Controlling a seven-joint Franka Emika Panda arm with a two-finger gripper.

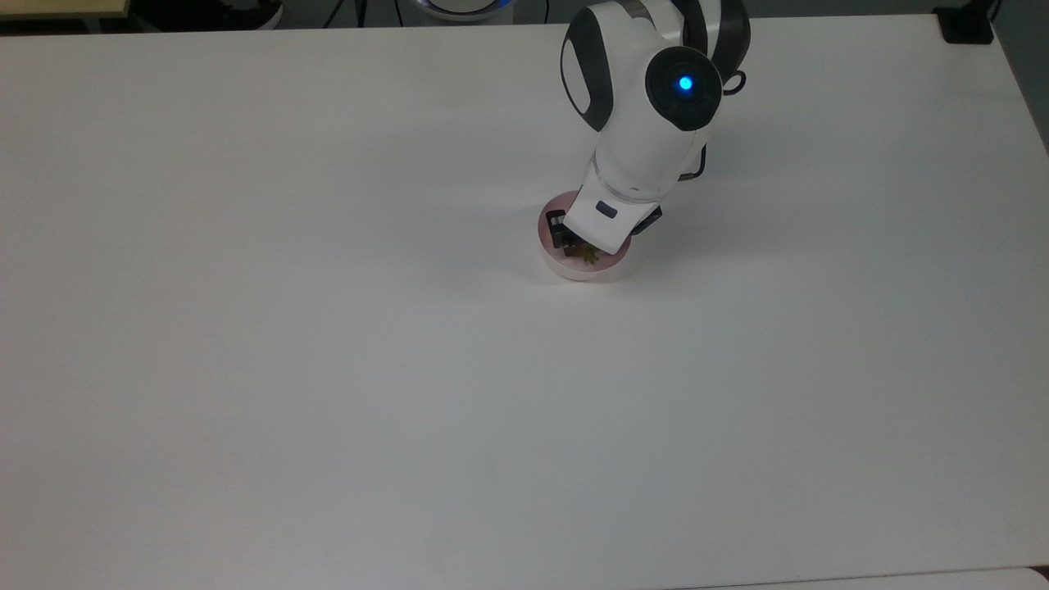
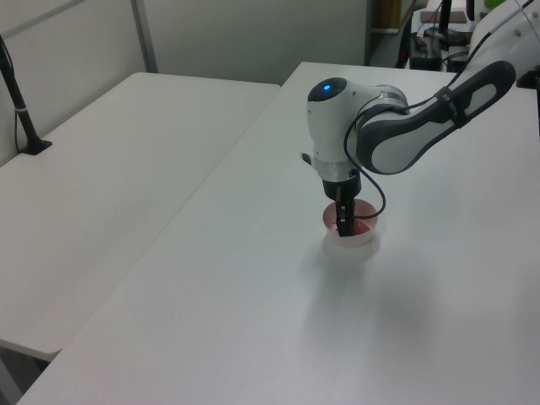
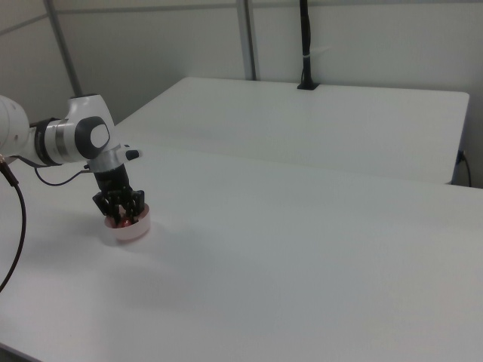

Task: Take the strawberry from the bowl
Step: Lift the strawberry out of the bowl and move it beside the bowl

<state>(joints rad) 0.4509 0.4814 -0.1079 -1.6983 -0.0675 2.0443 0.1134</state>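
Observation:
A small pale pink bowl [image 1: 574,273] stands on the white table [image 1: 328,369], a little right of centre towards the far edge in the top view. The strawberry [image 1: 588,256] lies in it, mostly covered by the hand, with its green cap showing. In the right view the strawberry [image 3: 119,222] shows as a red spot between the fingers. My gripper [image 1: 594,246] is lowered into the bowl and open, one finger on each side of the berry. The left view has the gripper [image 2: 345,226] reaching straight down into the bowl [image 2: 354,245], and the right view shows the gripper [image 3: 121,215] over the bowl [image 3: 136,232].
A second white table [image 2: 110,169] adjoins this one, with a black post [image 2: 21,110] clamped at its edge. A black block [image 1: 967,24] sits at the top view's far right corner. Wide bare tabletop surrounds the bowl.

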